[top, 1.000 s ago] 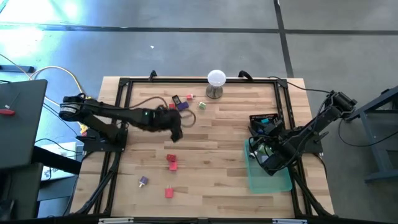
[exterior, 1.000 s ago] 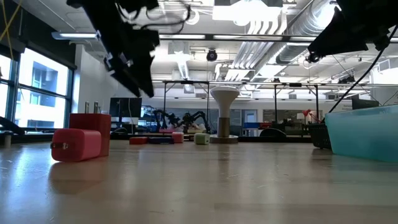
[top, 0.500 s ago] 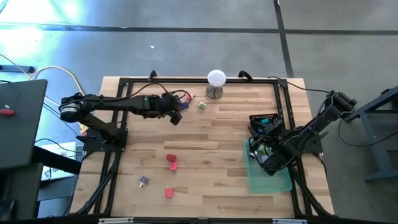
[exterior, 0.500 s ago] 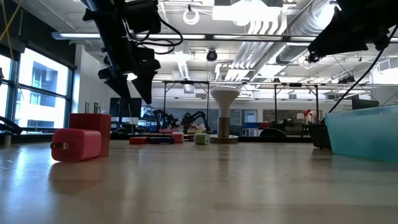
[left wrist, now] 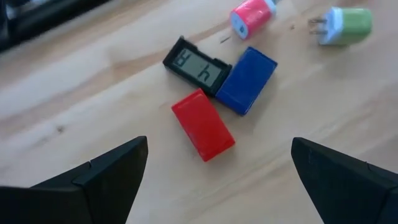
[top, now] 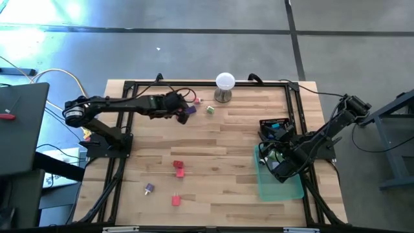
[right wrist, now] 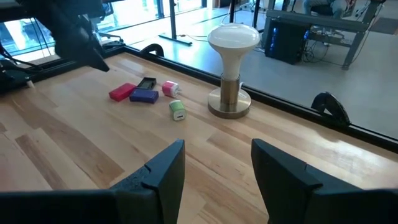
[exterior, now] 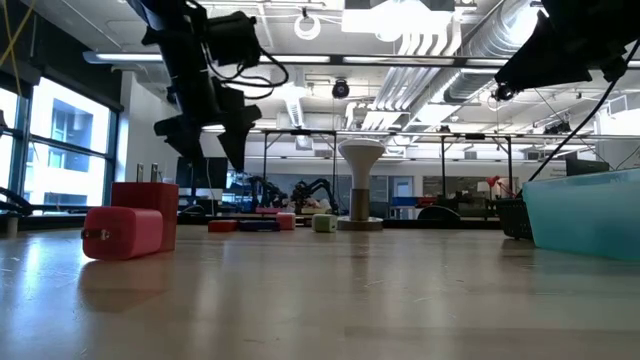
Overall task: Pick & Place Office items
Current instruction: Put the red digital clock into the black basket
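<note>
From above, the left claw (top: 183,111) hovers wide open and empty over a cluster of office items at the table's (top: 220,139) far side; the right claw (top: 279,163) hangs above the green tray (top: 279,188), partly open, holding nothing visible. Past the left wrist's fingers lie a red block (left wrist: 203,124), blue block (left wrist: 246,80) and black display piece (left wrist: 196,65), all touching.
</note>
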